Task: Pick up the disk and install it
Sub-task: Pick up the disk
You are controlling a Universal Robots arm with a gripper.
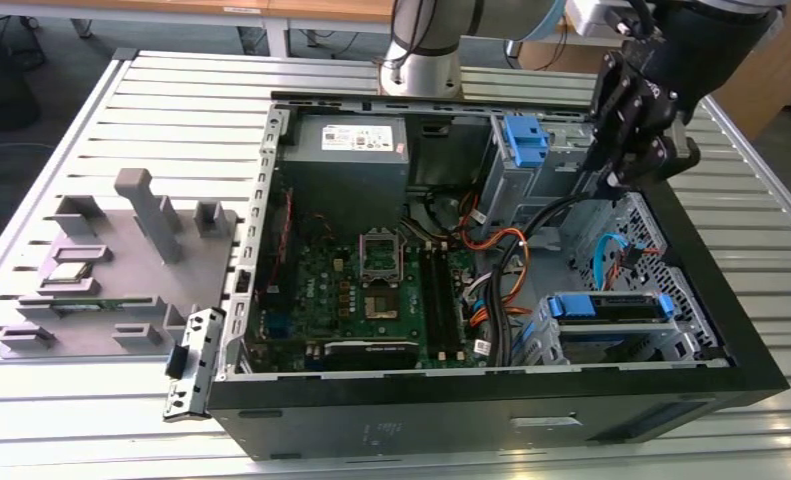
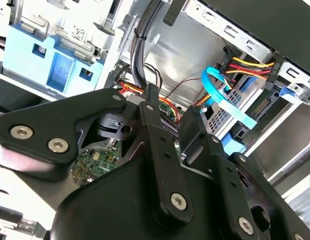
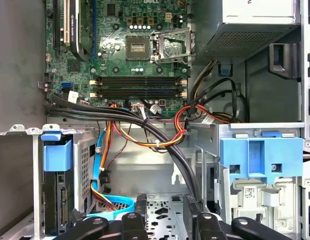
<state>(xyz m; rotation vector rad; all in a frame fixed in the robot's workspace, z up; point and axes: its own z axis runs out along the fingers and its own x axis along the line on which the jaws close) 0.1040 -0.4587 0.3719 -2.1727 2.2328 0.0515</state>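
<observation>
My gripper hangs over the back right corner of the open computer case. It stands open with nothing between its fingers, and perforated case floor shows in the gap. One blue bracket sits in the front bay, with a dark slab seen edge-on under it. A second blue bracket sits in the back cage over silver metal with a small white sticker. The disk's labelled face is hidden, and I cannot tell which bracket frames it.
The motherboard and grey power supply fill the case's left half. Black cables and a blue flat cable cross the space near the gripper. A grey fixture tray lies on the slatted table at the exterior view's left.
</observation>
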